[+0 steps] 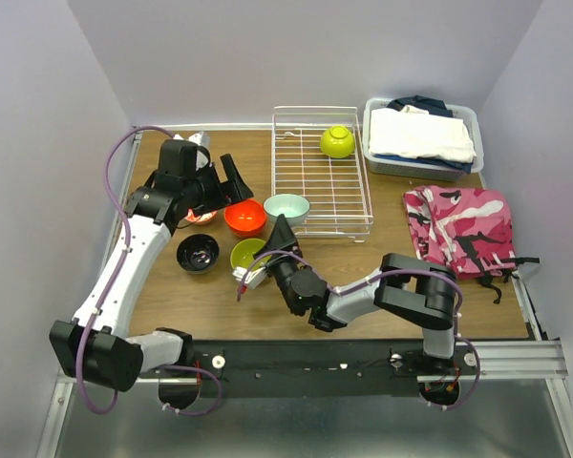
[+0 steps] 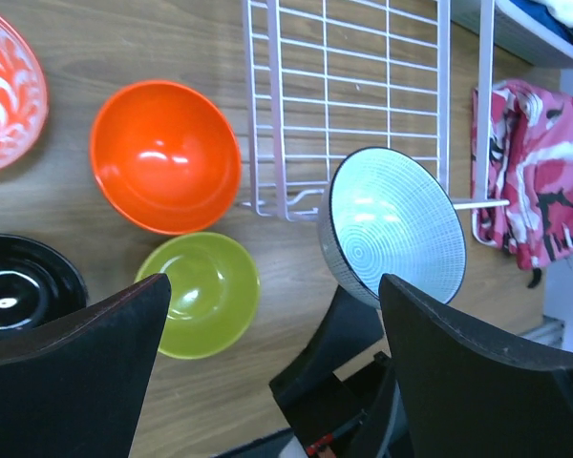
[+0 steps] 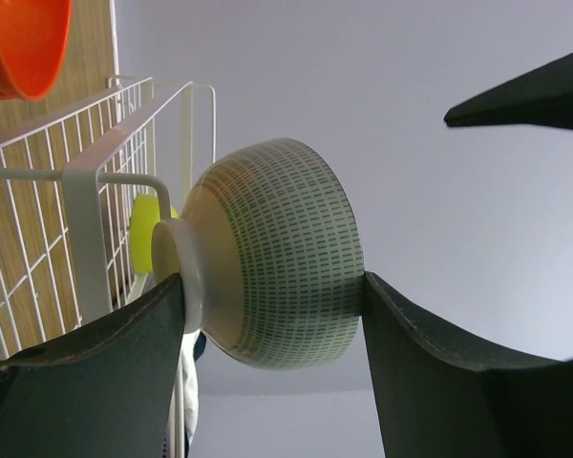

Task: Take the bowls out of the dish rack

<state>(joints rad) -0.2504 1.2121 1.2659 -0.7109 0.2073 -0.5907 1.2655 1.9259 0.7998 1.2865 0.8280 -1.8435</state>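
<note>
The left fingers [image 2: 76, 372] stand wide apart, holding nothing. Just ahead of them four bowls sit on the worktop [image 1: 363, 267]: the patterned bowl [image 2: 5, 91], the dark bowl [image 2: 19, 291], the orange bowl [image 2: 167, 157] and a lime-green bowl [image 2: 199, 291]. The right fingers [image 3: 95, 382] are clamped on the pale blue bowl [image 3: 277, 258], tilted just outside the dish rack [image 1: 315, 108]. Beyond them a second lime-green bowl [image 1: 337, 141] sits in the rack, not yet taken. I judge the task far from done.

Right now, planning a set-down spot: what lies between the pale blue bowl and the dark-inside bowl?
A lime-green bowl, mouth up, sits between the pale blue bowl and the dark-inside bowl; the left wrist view shows it.
</note>
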